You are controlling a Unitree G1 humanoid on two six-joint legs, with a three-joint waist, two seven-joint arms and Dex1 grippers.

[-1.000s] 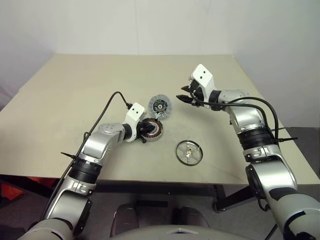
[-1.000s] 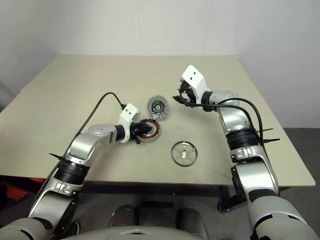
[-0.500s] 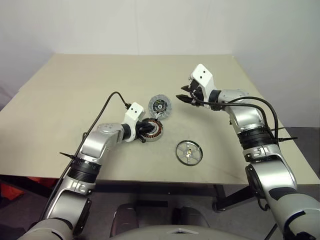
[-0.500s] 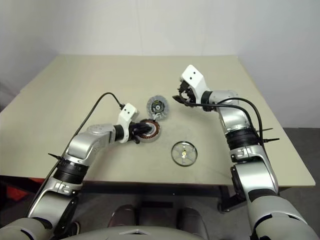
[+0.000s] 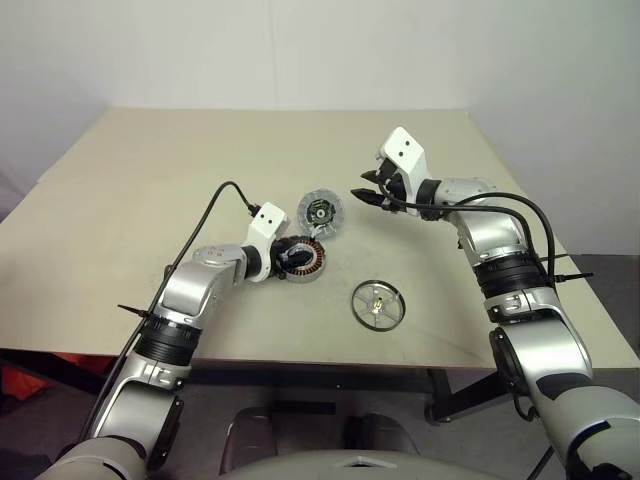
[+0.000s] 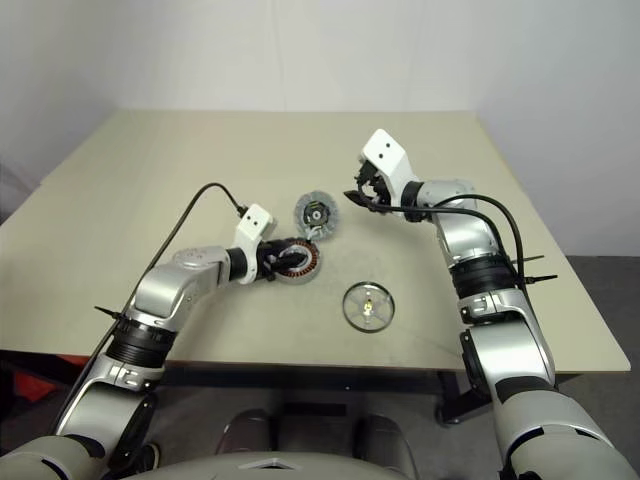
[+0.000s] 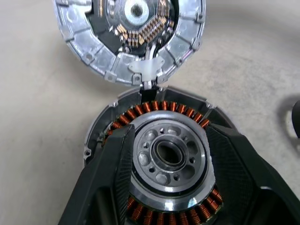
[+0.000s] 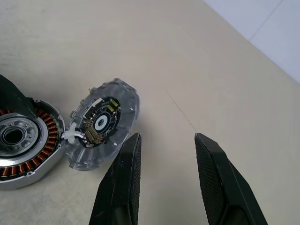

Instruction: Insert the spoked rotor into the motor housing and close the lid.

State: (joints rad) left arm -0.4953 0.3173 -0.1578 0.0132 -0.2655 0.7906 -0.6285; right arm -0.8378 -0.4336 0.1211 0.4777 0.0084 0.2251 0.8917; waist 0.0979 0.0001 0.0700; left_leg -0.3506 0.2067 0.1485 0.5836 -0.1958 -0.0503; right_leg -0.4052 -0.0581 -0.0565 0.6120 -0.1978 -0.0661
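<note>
Head views: we see beige table (image 5: 120,200). Round grey metal motor housing with copper windings (image 5: 303,259) near table middle, left gripper's fingers over it. White-silver disc lid (image 5: 320,212) just behind housing, propped open. Dark-rimmed spoked rotor (image 5: 377,304) lies flat toward front edge, apart from both grippers. Right gripper (image 5: 362,197) hovers right of lid, jaws parted, empty.

Left wrist view: black fingers (image 7: 112,178) straddle housing (image 7: 168,157); grip or slack, we cannot tell.

Right wrist view: fingers (image 8: 124,183) apart, lid (image 8: 101,124) beyond them.

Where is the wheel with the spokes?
The rotor lies flat near the table's front edge, right of the housing, apart from both grippers.
</note>
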